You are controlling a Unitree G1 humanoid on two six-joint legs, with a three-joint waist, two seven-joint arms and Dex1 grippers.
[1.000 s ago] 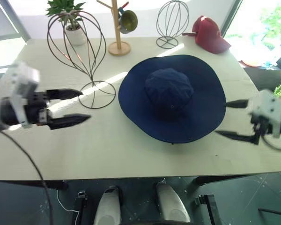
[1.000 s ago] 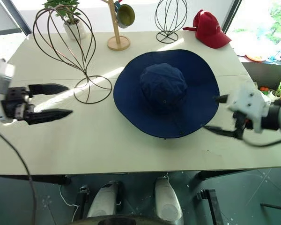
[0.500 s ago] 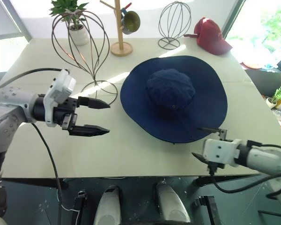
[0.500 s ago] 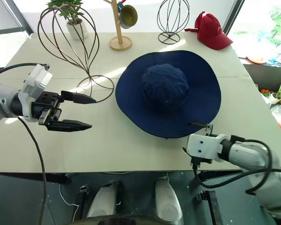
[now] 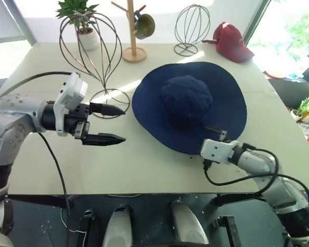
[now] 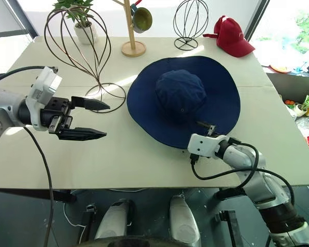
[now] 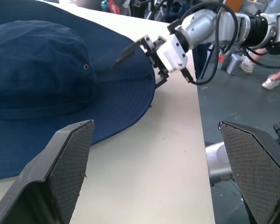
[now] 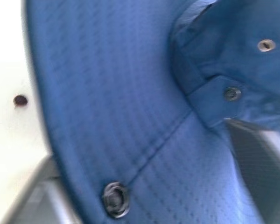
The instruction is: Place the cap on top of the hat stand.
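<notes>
The cap (image 5: 188,105), a wide-brimmed navy sun hat, lies crown up in the middle of the table. The hat stand (image 5: 87,49), a tall head shape of thin dark wire on a ring base (image 5: 109,96), rises to the cap's left. My right gripper (image 5: 209,141) is at the brim's near edge, open. One finger lies over the brim and the other under it, and the right wrist view has the brim (image 8: 130,116) running between them. Just in front of the stand's base, my left gripper (image 5: 116,124) hovers open and empty, pointing at the cap.
At the table's back stand a potted plant (image 5: 85,28), a wooden tree stand (image 5: 131,36) with a cup, a smaller wire stand (image 5: 191,25) and a dark red baseball cap (image 5: 232,41). Bare tabletop (image 5: 144,159) runs along the near edge. A person's legs (image 7: 273,79) show off the table.
My right gripper came down and in from above the tabletop at the cap's right edge to the cap's near brim edge, its fingers now astride the brim. The left gripper drifted slightly toward the cap.
</notes>
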